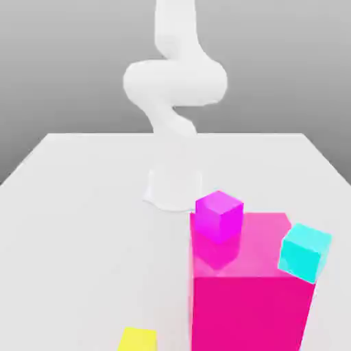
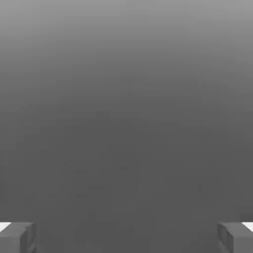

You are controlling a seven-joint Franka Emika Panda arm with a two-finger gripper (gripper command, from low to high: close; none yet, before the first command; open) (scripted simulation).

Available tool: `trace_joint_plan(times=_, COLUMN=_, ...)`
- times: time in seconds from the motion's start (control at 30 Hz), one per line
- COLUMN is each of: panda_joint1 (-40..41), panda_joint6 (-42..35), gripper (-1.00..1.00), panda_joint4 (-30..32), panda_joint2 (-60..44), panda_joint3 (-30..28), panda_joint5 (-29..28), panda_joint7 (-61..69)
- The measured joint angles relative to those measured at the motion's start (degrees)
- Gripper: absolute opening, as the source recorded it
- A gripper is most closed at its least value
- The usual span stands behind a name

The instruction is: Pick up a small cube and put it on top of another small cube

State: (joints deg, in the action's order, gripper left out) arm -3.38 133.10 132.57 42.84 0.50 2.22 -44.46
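- The white arm (image 1: 175, 82) rises from its base (image 1: 173, 186) at the far middle of the pale table (image 1: 82, 226), twisting up in thick curves until it leaves the top of the exterior view
- In the hand view the gripper (image 2: 126, 237) has its two grey fingertips (image 2: 19, 237) set far apart at opposite edges of the picture, so the jaws stand wide open with nothing between them
- Beyond those fingers there is just a plain grey backdrop, lighter at one end and darker at the other
- A big hot-pink block (image 1: 250, 291) stands on the table toward the exterior view's right, close to the camera, with a glossy top face
- A small magenta cube (image 1: 219, 216) sits on the far corner of that block's top, on the exterior view's left side, and its reflection shows in the shiny surface under it
- A small cyan cube (image 1: 305, 251) is at the block's edge on the exterior view's right, tilted; I cannot tell whether it rests on the block or just beside it
- A yellow cube (image 1: 137, 340) lies on the table at the near edge of the exterior view, left of the pink block, partly cut off by the frame
- I cannot spot a lime-green cube from where these views look, so I cannot tell where it is
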Motion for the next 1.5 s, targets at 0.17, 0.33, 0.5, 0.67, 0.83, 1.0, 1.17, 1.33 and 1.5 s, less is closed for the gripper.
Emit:
trace_joint_plan(times=0.17, panda_joint1=-8.3, panda_joint6=4.6, gripper=0.0, panda_joint4=5.9, panda_joint2=-10.2, panda_joint3=2.9, panda_joint5=5.0, panda_joint7=4.1)
trace_joint_plan(times=0.33, panda_joint1=-16.2, panda_joint6=9.3, gripper=0.0, panda_joint4=12.3, panda_joint2=-20.5, panda_joint3=5.5, panda_joint5=11.2, panda_joint7=9.2)
trace_joint_plan(times=0.5, panda_joint1=-23.8, panda_joint6=13.7, gripper=0.0, panda_joint4=19.2, panda_joint2=-30.8, panda_joint3=8.6, panda_joint5=18.9, panda_joint7=15.7)
trace_joint_plan(times=0.67, panda_joint1=-24.9, panda_joint6=20.4, gripper=0.0, panda_joint4=27.9, panda_joint2=-36.6, panda_joint3=11.5, panda_joint5=16.4, panda_joint7=11.2)
trace_joint_plan(times=0.83, panda_joint1=-21.4, panda_joint6=28.3, gripper=0.0, panda_joint4=34.4, panda_joint2=-37.5, panda_joint3=12.7, panda_joint5=8.8, panda_joint7=-0.5)
trace_joint_plan(times=1.0, panda_joint1=-17.3, panda_joint6=34.3, gripper=0.0, panda_joint4=37.1, panda_joint2=-40.3, panda_joint3=13.7, panda_joint5=-0.1, panda_joint7=-9.7)
trace_joint_plan(times=1.17, panda_joint1=-20.8, panda_joint6=41.0, gripper=0.0, panda_joint4=35.7, panda_joint2=-48.5, panda_joint3=7.0, panda_joint5=-12.3, panda_joint7=-18.6)
trace_joint_plan(times=1.33, panda_joint1=-27.0, panda_joint6=46.4, gripper=-1.0, panda_joint4=34.8, panda_joint2=-55.0, panda_joint3=-0.1, panda_joint5=-15.4, panda_joint7=-20.8)
trace_joint_plan(times=1.5, panda_joint1=-27.5, panda_joint6=47.1, gripper=-1.0, panda_joint4=34.6, panda_joint2=-55.8, panda_joint3=-0.7, panda_joint5=-15.8, panda_joint7=-21.1)
